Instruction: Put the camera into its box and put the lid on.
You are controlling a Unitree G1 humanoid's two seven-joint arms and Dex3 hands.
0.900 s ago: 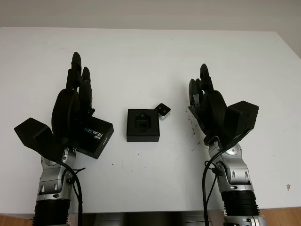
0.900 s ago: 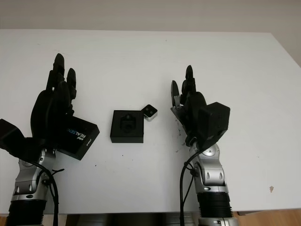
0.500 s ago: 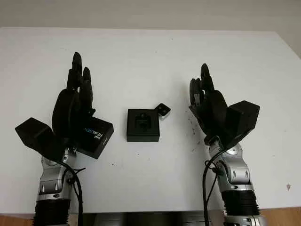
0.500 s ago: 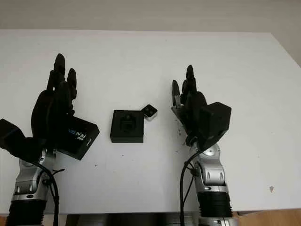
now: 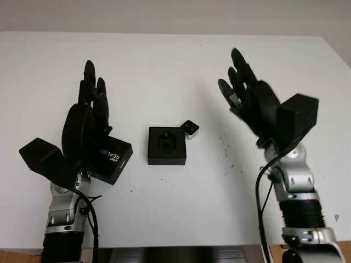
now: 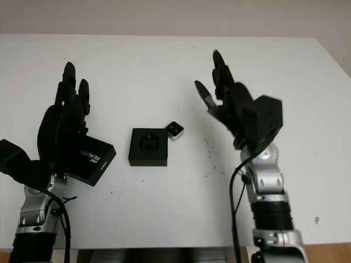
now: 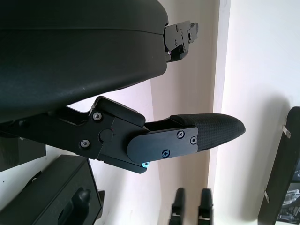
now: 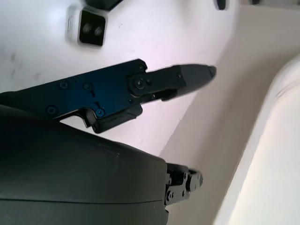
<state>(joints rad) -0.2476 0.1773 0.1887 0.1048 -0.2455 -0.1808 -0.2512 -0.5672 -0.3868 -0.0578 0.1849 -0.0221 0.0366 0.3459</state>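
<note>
The black box base [image 5: 166, 145], with a foam insert, lies open in the middle of the white table [image 5: 164, 66]. The small silver and black camera [image 5: 190, 129] sits on the table touching the box's far right corner; the right wrist view shows the camera [image 8: 89, 28] too. The black lid [image 5: 114, 158], with blue and white lettering, lies left of the box, partly hidden behind my left hand [image 5: 92, 90], which is open above it. My right hand [image 5: 237, 76] is open, raised to the right of the camera and apart from it.
Small dark specks [image 5: 226, 148] mark the table between the box and my right arm. The table's right edge [image 5: 334, 60] runs well away from the right arm. The far half of the table is bare white.
My right hand has lifted and turned a little. The left hand, lid, box and camera have stayed put.
</note>
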